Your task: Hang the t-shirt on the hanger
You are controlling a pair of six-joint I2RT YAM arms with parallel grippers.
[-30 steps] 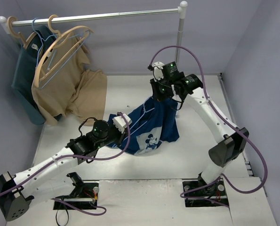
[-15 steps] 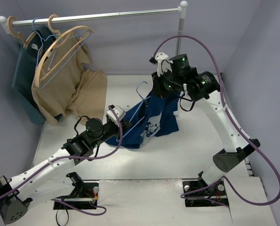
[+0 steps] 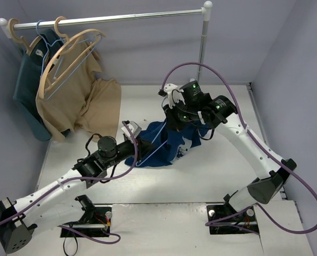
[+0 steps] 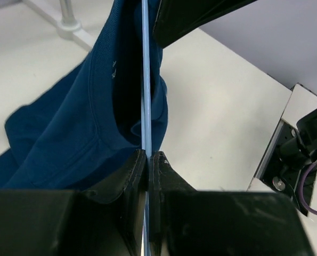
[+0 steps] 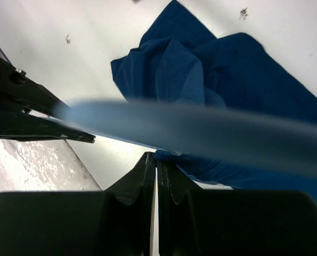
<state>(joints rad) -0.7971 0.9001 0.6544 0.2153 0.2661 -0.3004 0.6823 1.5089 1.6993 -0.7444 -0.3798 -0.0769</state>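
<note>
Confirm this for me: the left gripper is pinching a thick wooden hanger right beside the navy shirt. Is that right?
Not quite. The left gripper is pinching the thin light-blue hanger, not a thick wooden one, right beside the navy shirt. The left wrist view shows it.

Lighting: even, bright, overhead; soft shadows on the counter [image 3: 211,170]. Right wrist view: hanger [image 5: 201,128] blurred, out of focus.

Upper left, hung from a silver rail [image 3: 110,18] running across the top to an upright post [image 3: 202,48]: tan garment [image 3: 91,104] under a thick wooden hanger [image 3: 67,53], dark teal garment [image 3: 24,90] just beside, over a white table [image 3: 217,170].
</note>
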